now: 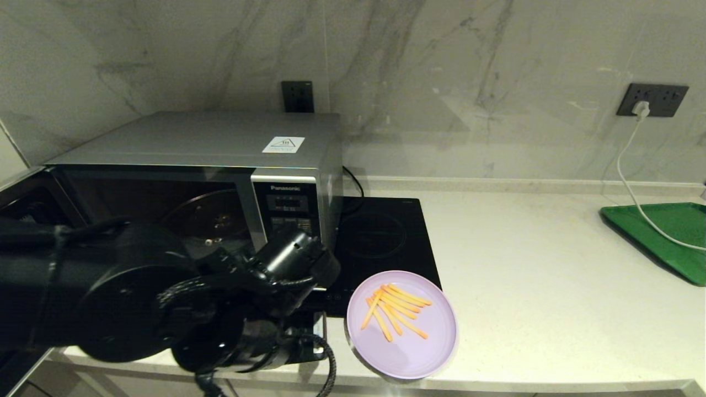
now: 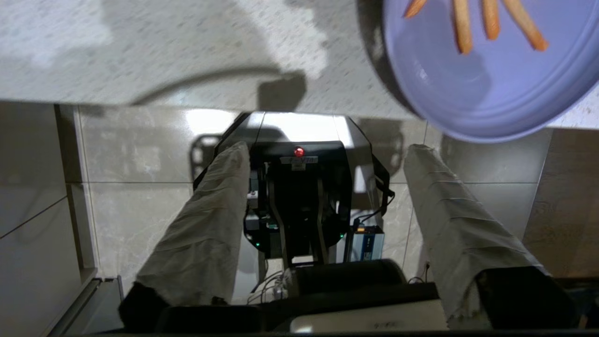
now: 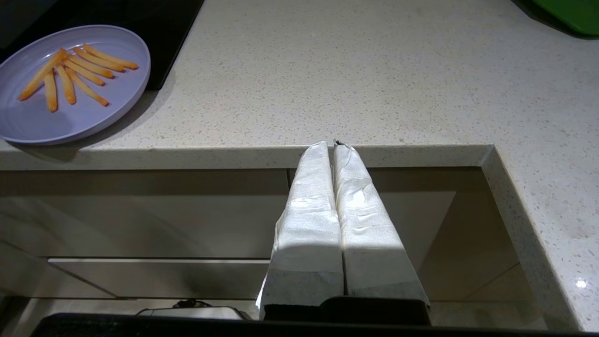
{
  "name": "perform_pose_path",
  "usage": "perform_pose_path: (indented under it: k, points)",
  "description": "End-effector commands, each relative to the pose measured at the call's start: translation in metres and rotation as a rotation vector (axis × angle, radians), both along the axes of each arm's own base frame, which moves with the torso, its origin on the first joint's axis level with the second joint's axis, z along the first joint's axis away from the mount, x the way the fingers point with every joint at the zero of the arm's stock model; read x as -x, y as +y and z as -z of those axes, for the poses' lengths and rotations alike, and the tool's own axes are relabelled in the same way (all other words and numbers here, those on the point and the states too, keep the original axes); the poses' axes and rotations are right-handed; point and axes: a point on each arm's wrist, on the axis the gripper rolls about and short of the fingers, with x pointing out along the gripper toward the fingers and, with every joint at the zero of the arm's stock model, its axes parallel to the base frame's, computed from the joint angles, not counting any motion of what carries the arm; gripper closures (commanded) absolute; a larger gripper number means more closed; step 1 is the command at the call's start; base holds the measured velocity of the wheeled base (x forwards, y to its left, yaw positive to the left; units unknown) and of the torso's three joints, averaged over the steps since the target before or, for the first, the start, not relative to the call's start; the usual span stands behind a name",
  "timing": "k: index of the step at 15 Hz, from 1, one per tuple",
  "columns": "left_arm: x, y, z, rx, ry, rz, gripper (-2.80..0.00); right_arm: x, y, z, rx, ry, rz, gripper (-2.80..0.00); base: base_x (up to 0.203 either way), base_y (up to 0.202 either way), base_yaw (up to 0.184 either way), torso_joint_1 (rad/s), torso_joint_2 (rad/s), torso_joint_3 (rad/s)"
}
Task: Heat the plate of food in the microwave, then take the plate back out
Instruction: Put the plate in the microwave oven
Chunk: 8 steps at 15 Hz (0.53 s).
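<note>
Resting position, plate of food: the plate of food (image 1: 402,325) sits on the countertop (image 1: 551,286) at the front edge, its near rim overhanging the edge slightly. Its far rim lies over the front right corner of the induction hob (image 1: 380,237), which stands just right of the microwave.
Contents: thin orange-yellow sticks (image 1: 394,311) lie fanned on the far half of the plate.
Microwave: the microwave (image 1: 220,176) stands at the left end of the countertop against the marble wall. Its door (image 1: 22,204) is swung open to the left and the round turntable (image 1: 207,218) shows inside the cavity. A white triangle sticker (image 1: 283,144) is on the top panel.
Left gripper: the left gripper (image 2: 323,164) is just left of the plate and in front of the microwave, beyond the counter edge. Its cloth-wrapped fingers (image 2: 210,224) are spread well apart with nothing between them; the plate is beside them, apart from both.
Right gripper: the right gripper (image 3: 333,145) is parked just past the counter edge, above counter height, well right of the plate, fingers pressed together and empty.
Green tray: the green tray (image 1: 662,237) lies at the far right of the countertop, well apart from the plate, with a white cable (image 1: 629,165) running across it from a wall socket (image 1: 652,100).
</note>
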Motion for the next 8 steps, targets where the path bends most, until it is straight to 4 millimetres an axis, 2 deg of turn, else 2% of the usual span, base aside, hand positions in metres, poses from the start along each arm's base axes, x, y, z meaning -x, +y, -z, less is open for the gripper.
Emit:
perform_pose_path:
  k: [1,3,8]
  points:
    - [-0.026,-0.031,0.028,-0.054,0.049,-0.004,-2.8,0.0,0.0,0.0,0.0,0.001,0.0,0.0,0.0,0.0,0.0,0.0,0.0,0.0]
    - [-0.04,-0.044,0.034,-0.053,0.049,-0.01,-2.8,0.0,0.0,0.001,0.0,0.003,0.0,0.0,0.0,0.0,0.0,0.0,0.0,0.0]
    - [-0.064,-0.05,0.049,-0.069,0.061,-0.043,-2.8,0.0,0.0,0.0,0.0,0.001,0.0,0.0,0.0,0.0,0.0,0.0,0.0,0.0]
